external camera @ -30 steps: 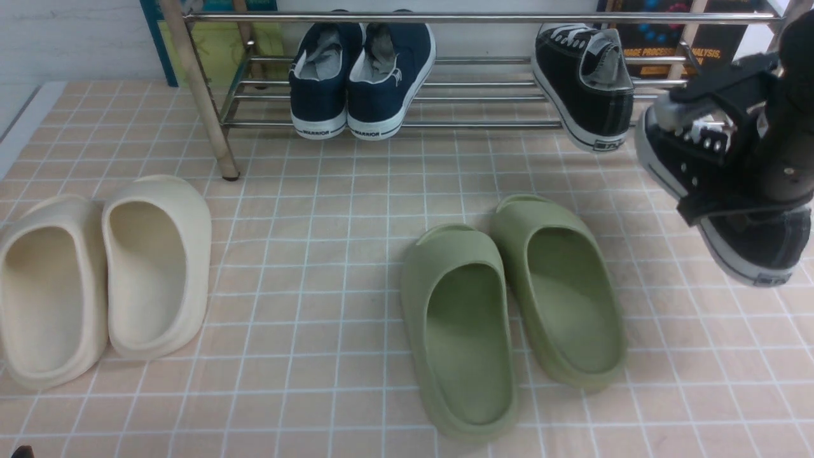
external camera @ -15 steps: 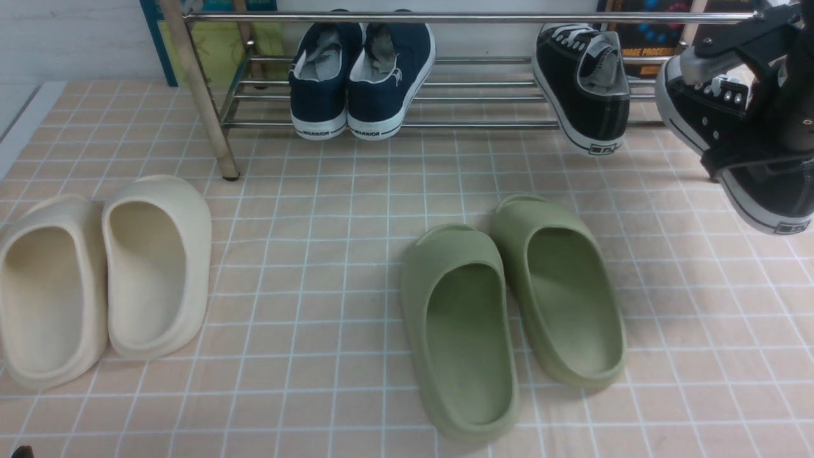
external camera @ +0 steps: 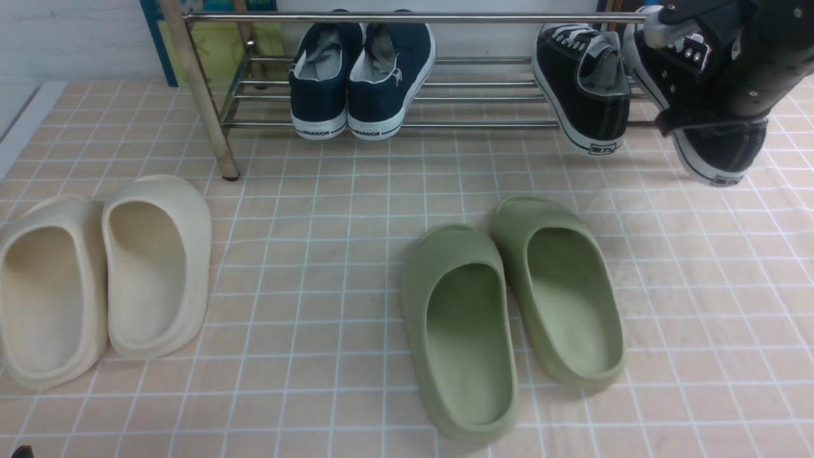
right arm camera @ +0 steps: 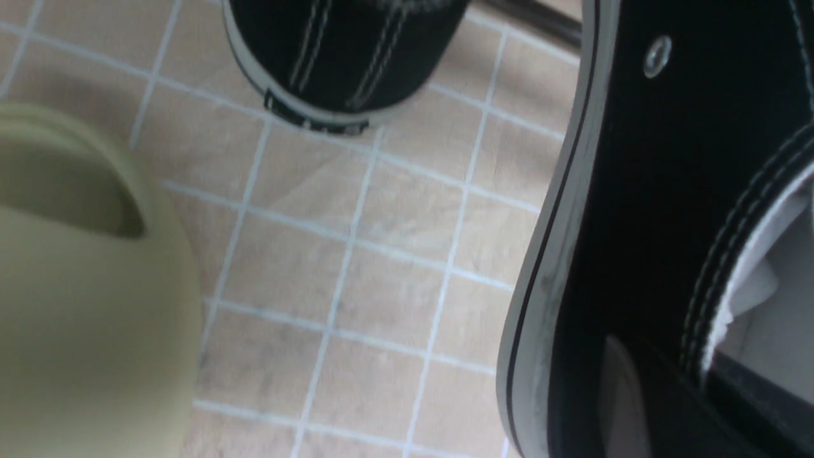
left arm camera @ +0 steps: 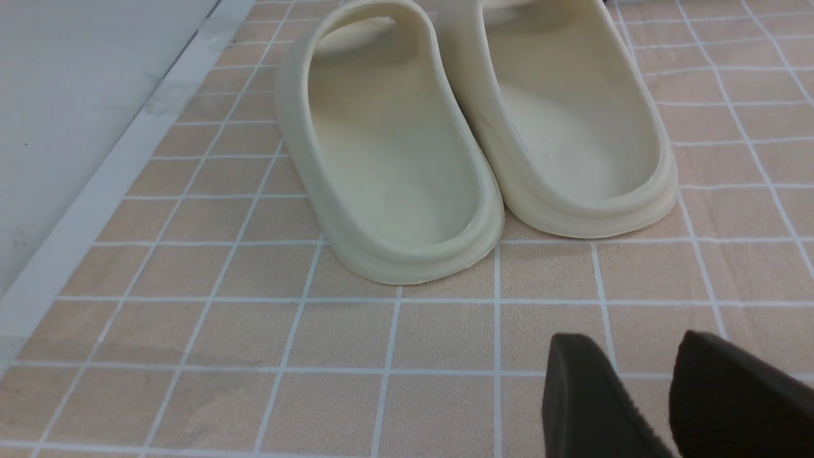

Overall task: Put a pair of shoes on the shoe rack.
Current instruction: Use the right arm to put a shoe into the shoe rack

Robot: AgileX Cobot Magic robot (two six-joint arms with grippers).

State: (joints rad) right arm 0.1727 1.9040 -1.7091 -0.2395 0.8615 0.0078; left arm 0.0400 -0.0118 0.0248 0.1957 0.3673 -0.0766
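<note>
Black sneaker (external camera: 722, 149) in right fingers (external camera: 693, 119); navy pair (external camera: 361, 76) reads WARRIOR.

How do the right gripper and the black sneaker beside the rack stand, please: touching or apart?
Touching. In the right wrist view the right gripper is shut on the black sneaker's collar, one finger inside the shoe and one outside.

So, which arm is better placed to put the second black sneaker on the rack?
Right. The right tool grips the second black sneaker at the shoe rack, beside the first black sneaker resting there. The left tool hangs empty by the cream slides, away from that spot.
</note>
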